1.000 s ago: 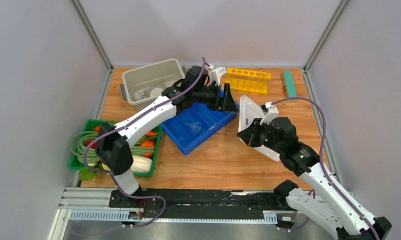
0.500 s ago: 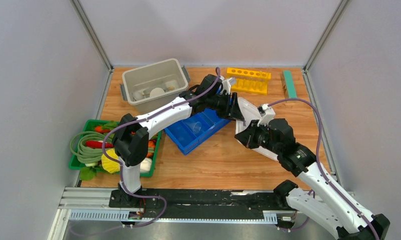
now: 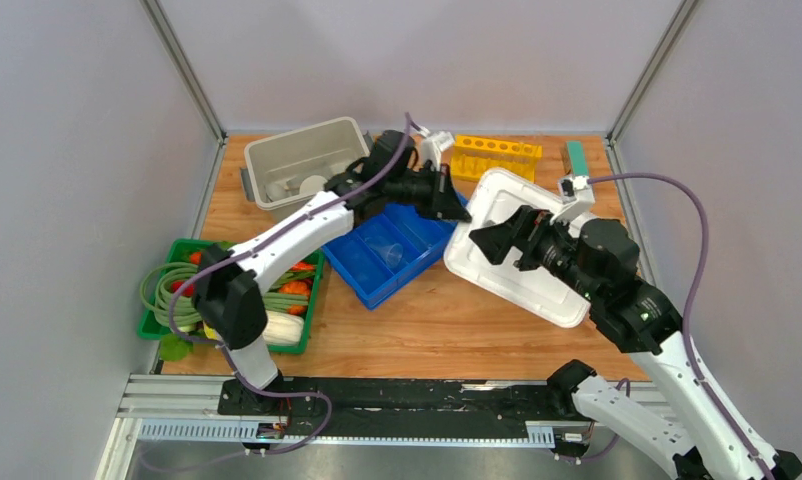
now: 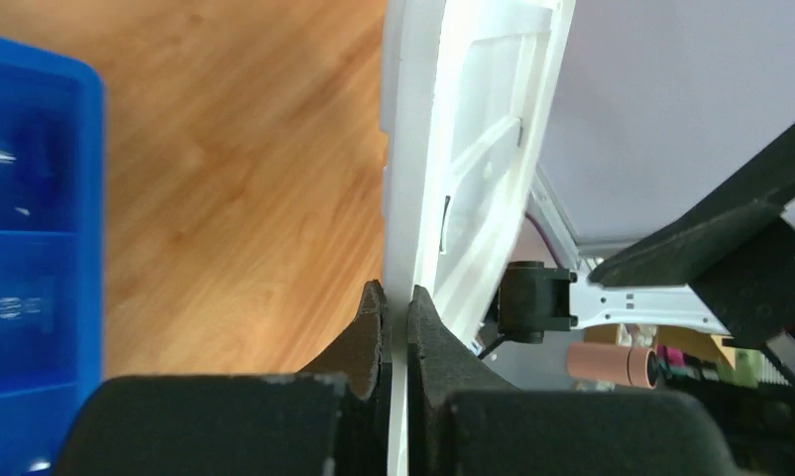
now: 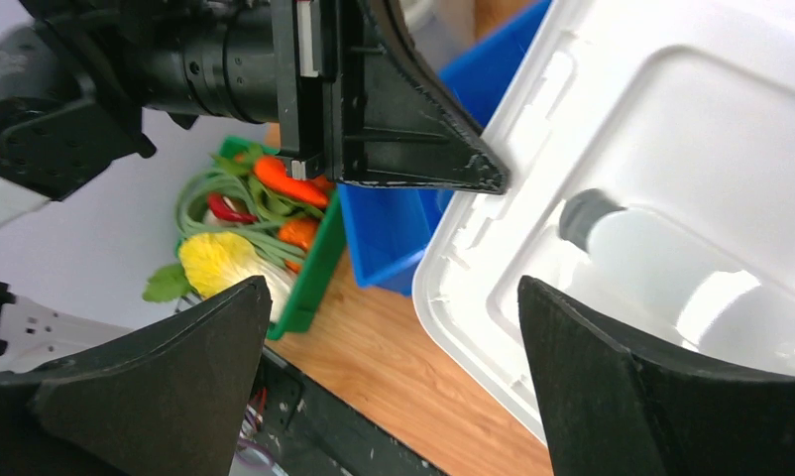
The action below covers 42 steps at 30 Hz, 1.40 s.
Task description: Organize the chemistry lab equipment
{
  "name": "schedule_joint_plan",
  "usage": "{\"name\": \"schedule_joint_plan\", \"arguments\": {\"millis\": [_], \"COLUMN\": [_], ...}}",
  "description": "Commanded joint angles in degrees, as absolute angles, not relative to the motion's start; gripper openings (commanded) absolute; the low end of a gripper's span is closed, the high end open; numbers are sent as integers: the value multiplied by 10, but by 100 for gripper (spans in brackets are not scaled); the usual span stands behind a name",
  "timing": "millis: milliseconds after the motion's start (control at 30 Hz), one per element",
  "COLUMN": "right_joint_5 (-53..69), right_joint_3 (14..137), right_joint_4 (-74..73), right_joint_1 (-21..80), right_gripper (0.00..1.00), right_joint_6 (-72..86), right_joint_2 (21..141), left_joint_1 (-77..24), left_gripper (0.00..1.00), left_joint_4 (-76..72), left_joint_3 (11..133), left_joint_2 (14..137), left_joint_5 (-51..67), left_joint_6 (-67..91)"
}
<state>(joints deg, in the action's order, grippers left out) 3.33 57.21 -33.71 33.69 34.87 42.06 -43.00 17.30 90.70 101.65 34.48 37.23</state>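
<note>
Worktop (image 3: 427, 330): light-brown wood-grain board, matt finish. Back wall (image 3: 417, 60) and side walls (image 3: 67, 200): plain pale grey panels. Corner posts (image 3: 182, 65): silver metal profiles. Near edge: slotted aluminium rail (image 3: 177, 430). Light: even, with soft shadows.

A: Grey bin (image 3: 299, 135), upper left of top view: pale bits (image 3: 312, 183) inside, too small to name.
B: Noted. Blue tray (image 3: 417, 240), right corner hidden behind white lid (image 3: 517, 285) (both wrist views crop that lid).
A: Clear items (image 4: 2, 307) at left edge of left wrist view are blurred.
</note>
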Motion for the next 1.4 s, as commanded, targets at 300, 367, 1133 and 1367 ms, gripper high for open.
{"name": "schedule_joint_plan", "arguments": {"millis": [300,367,1133,1367], "right_joint_5": [83,81,183,210], "right_joint_3": [622,635,697,494], "right_joint_4": [-24,-25,-154,54], "right_joint_1": [350,356,222,245], "right_gripper": [92,94,95,98], "right_joint_6": [-59,-143,126,-230], "right_joint_2": [488,506,536,439], "left_joint_1": [-192,-171,-137,-126], "left_gripper": [0,0,0,0], "left_joint_4": [243,255,162,395], "left_joint_3": [880,872,726,892], "left_joint_2": [813,794,621,713], "left_joint_5": [343,345,251,282], "left_joint_6": [395,395,119,263]}}
